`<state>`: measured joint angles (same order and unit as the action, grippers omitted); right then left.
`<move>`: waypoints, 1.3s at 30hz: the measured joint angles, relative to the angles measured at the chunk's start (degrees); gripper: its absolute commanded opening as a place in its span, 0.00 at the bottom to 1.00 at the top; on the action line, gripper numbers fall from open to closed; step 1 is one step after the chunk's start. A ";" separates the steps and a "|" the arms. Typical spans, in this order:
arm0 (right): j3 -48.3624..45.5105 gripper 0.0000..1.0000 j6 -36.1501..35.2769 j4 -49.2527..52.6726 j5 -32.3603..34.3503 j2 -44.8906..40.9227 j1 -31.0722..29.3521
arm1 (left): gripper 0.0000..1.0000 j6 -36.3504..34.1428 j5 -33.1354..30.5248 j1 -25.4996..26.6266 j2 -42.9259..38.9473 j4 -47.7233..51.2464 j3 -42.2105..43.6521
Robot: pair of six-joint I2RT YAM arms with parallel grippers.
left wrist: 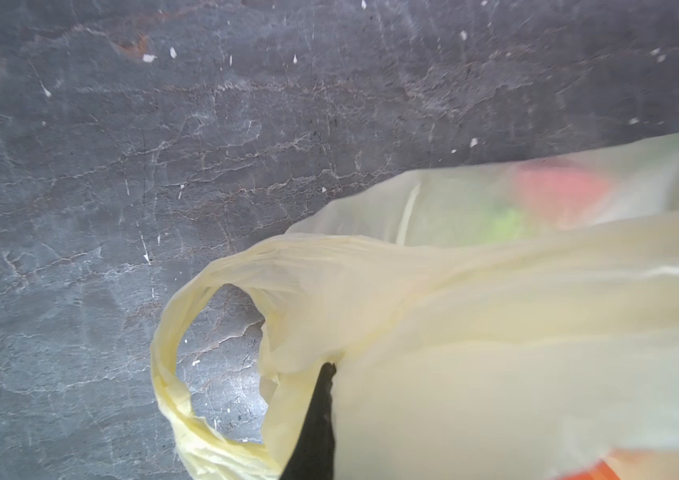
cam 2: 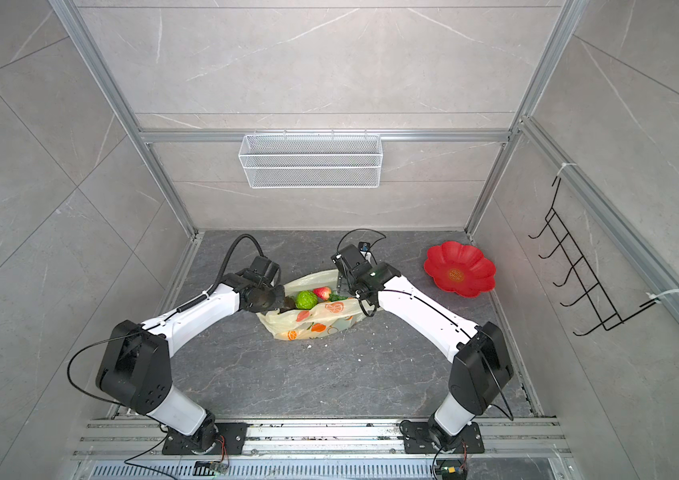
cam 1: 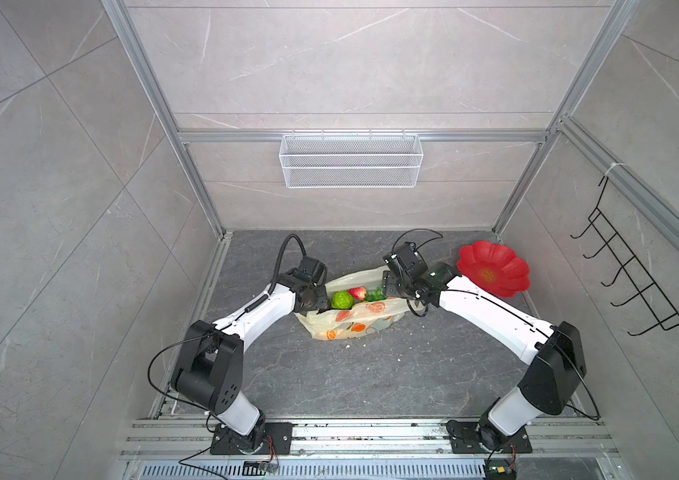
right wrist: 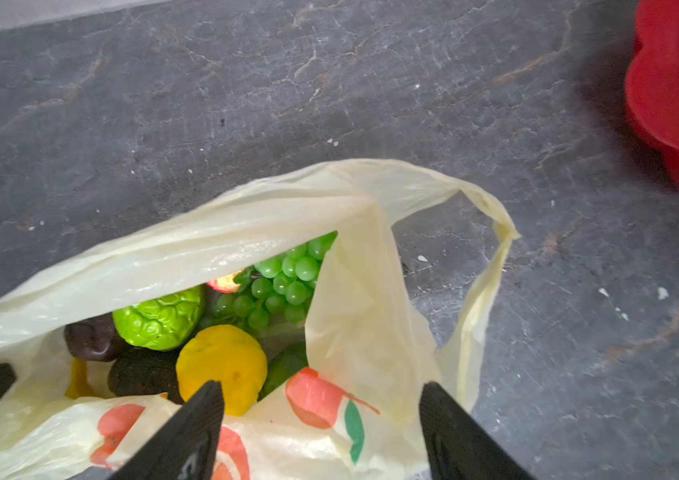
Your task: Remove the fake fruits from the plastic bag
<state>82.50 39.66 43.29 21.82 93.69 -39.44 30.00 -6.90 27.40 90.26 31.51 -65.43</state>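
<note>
Left gripper (left wrist: 329,370): closed on thin cream-yellow plastic bag (left wrist: 433,299).
Right gripper (right wrist: 321,386): held open, empty.
Round yellow plastic lemon (right wrist: 221,361): lower centre of frame, just ahead of those jaws.

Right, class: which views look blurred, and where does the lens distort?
Left wrist view: the plastic bag is soft, out of focus. Right wrist view: the grape bunch is crisp, the red plate smeared at the edge. In both top views the frame posts splay outward.

Both top views hang high overhead, looking down on the whole table (cam 1: 329,374), near-identical frames. Wrist cams sit close: beyond left claw (left wrist: 326,370), plastic bag (left wrist: 495,332); beyond right claw (right wrist: 321,386), same bag's mouth.
</note>
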 measured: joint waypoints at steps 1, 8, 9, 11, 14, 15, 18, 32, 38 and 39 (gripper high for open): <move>0.00 0.77 0.68 0.28 1.03 0.22 -0.33 | 0.00 0.07 0.00 0.00 -0.46 -0.15 0.13; 0.00 0.75 3.08 0.42 3.74 6.69 -0.92 | 0.00 0.96 0.02 0.00 -2.14 -0.81 1.84; 0.00 0.75 3.15 0.42 3.69 7.82 -0.81 | 0.00 1.11 0.02 0.00 -2.27 -0.87 2.08; 0.00 0.71 3.30 0.39 3.56 10.14 -0.68 | 0.00 1.49 0.02 0.00 -2.67 -1.01 2.54; 0.00 0.64 3.28 0.04 2.91 11.98 -0.50 | 0.00 1.86 0.02 -0.02 -3.65 -1.49 3.45; 0.00 0.55 3.26 -0.13 2.60 12.35 -0.35 | 0.00 1.97 0.04 -0.07 -4.07 -1.75 3.89; -0.26 0.26 2.75 -1.57 0.98 12.74 0.44 | 0.00 2.05 1.90 -1.55 -4.79 -3.23 5.46; -25.18 0.00 -4.79 -32.30 -27.45 -2.99 14.73 | 0.00 11.13 22.14 -23.69 2.71 -16.06 10.69; -27.61 0.00 -4.50 -37.35 -32.61 -3.08 15.04 | 0.00 10.80 22.01 -17.94 8.81 -16.00 0.22; -27.78 0.00 -4.20 -38.40 -33.40 -3.08 14.99 | 0.00 10.47 22.03 -16.63 9.64 -16.11 -2.12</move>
<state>54.72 35.46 4.89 -11.57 90.61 -24.45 40.47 15.14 10.76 99.90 15.40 -67.55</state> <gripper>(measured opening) 0.048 0.043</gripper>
